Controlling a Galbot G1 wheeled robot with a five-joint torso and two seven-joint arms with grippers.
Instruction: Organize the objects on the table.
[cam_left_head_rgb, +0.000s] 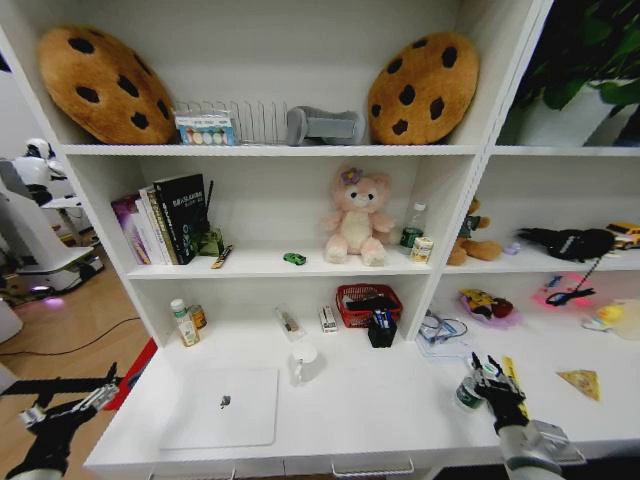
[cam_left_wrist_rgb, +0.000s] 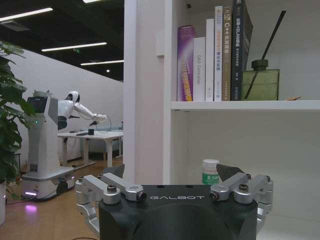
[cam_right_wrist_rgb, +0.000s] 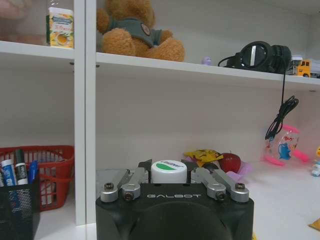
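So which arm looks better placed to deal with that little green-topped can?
Probably the right. The right gripper has its fingers either side of the green-topped can, while the left gripper hangs off the table's left end.

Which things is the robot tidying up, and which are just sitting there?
For the job: silver laptop and small green-topped can on the white table, the can right at the right gripper; tiny green toy car on the shelf. The left gripper hangs open off the table's left end.

Just sitting there: pink plush toy, cookie cushions, books, headphones.
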